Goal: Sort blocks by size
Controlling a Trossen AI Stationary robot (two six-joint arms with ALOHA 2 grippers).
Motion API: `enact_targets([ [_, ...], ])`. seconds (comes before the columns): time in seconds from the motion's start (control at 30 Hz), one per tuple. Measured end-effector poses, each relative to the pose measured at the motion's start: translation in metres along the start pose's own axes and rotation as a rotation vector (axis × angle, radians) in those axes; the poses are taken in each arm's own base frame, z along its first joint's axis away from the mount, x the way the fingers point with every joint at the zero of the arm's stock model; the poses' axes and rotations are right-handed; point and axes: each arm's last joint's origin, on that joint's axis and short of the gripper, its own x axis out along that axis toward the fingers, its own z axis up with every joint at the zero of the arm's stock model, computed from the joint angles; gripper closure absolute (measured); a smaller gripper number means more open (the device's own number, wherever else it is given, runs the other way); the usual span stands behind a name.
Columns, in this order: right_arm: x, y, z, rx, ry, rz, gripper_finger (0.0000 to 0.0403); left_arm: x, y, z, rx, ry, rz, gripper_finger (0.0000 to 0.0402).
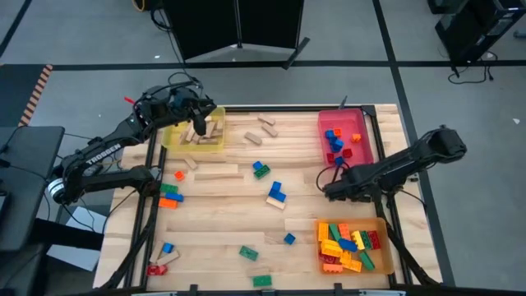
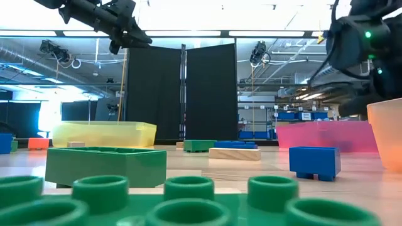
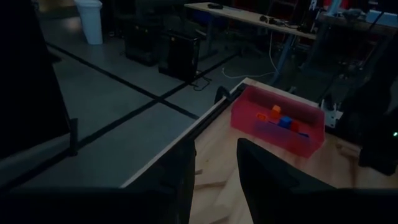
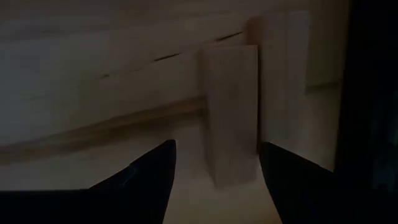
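Studded blocks in several colours and tan wooden blocks lie scattered on the wooden table. My right gripper is low over the table between the red tray and the orange tray, pointing down. It is open, with one finger on each side of a tan wooden block that lies flat on the table; I see no touch. My left gripper hangs above the yellow tray, which holds tan wooden blocks. Its fingers stand a little apart with nothing between them.
The red tray holds small red and blue blocks, and the orange tray holds several yellow, orange, red and green ones. Loose blocks include a blue one, a green one and a long tan one. Large green blocks sit at the near edge.
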Motion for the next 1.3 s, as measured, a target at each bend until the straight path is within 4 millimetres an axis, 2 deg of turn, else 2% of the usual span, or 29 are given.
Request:
enact_targets([
  [0.17, 0.014, 0.003, -0.004, -0.027, 0.007, 0.025, 0.0159, 0.000, 0.000, 0.000, -0.006, 0.000, 0.000, 0.0277],
  [0.43, 0.001, 0.003, -0.008, -0.011, -0.001, 0.083, 0.0160, 0.000, 0.000, 0.000, -0.026, 0.000, 0.000, 0.0277],
  [0.8, 0.017, 0.000, -0.006, 0.057, 0.005, 0.114, 0.0166, 0.000, 0.000, 0.000, -0.024, -0.004, -0.002, 0.0277],
  [0.93, 0.017, 0.000, -0.006, 0.064, -0.014, 0.128, 0.0197, 0.000, 0.000, 0.000, -0.027, -0.001, -0.002, 0.0277],
  [1.1, 0.017, 0.000, -0.006, 0.034, -0.027, 0.138, 0.0280, 0.000, 0.000, 0.000, -0.028, 0.001, -0.002, 0.0277],
  [1.3, 0.009, 0.004, -0.008, -0.106, -0.055, 0.148, 0.0280, 0.000, 0.000, 0.000, 0.000, -0.002, 0.009, 0.0277],
])
